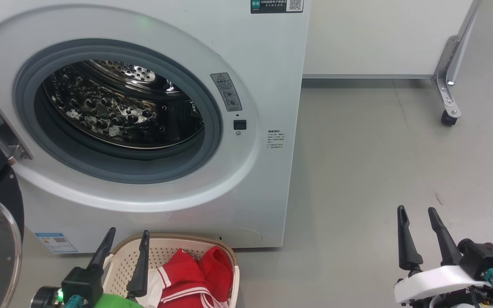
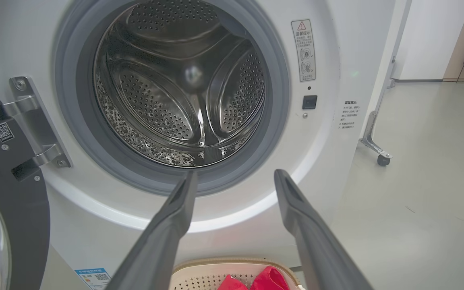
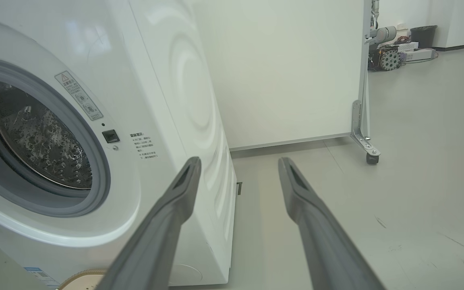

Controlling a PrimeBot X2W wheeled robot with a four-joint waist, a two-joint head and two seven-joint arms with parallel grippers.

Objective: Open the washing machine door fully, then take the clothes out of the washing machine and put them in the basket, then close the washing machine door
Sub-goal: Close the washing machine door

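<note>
Red clothes (image 1: 186, 273) fill the basket (image 1: 165, 236); left claw (image 1: 127, 231) and right claw (image 1: 415, 208) gape empty; the closing door (image 1: 2, 192) might clip the basket.

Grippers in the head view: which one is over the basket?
The left gripper, above the basket of red clothes; the right gripper is over the floor, right of the washing machine.

White washing machine (image 1: 272, 64): door (image 1: 2, 188) swung wide open on its left hinge. Red clothes (image 1: 191, 273) with white stripes lie bunched in the cream basket (image 1: 165, 252), on the floor just before the machine's front.
</note>
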